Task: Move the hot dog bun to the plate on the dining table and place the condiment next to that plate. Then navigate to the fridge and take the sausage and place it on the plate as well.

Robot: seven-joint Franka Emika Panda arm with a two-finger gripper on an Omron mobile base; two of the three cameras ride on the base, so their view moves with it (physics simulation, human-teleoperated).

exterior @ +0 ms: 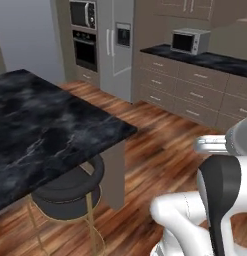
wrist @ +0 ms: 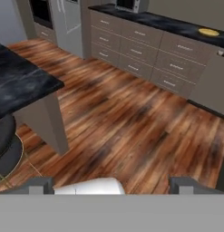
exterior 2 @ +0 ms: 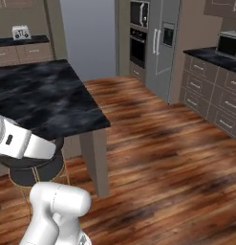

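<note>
Steel-grey fridge: tall, with two long vertical handles close together and a dark dispenser panel in its right door; it stands against the far wall, between the oven column and the run of drawers, doors closed.
Fridge in the right base view: same grey doors, far across the wooden floor.
Fridge in the hand view: its lower part shows at the top left.
Gripper: two dark finger tips rise far apart at the bottom of the hand view — jaws wide, nothing between them, wood floor beyond.
Tabletop: black marble with pale veins, on a grey leg; bare where it shows, near the robot on its left.
Tabletop, right base view: the same dark slab, corner pointing toward the floor.
Stool: one, round dark seat on thin brass legs, tucked under the tabletop's edge.
Wall oven: one, with a built-in microwave above it, just left of the fridge.
Another microwave: silver, on the dark counter to the right of the fridge.
Toaster: one, pale, on a far counter at the left of the right base view.
Yellow object: one, flat and round, on the far counter — too small to tell what it is.
Floor: reddish-brown planks.
</note>
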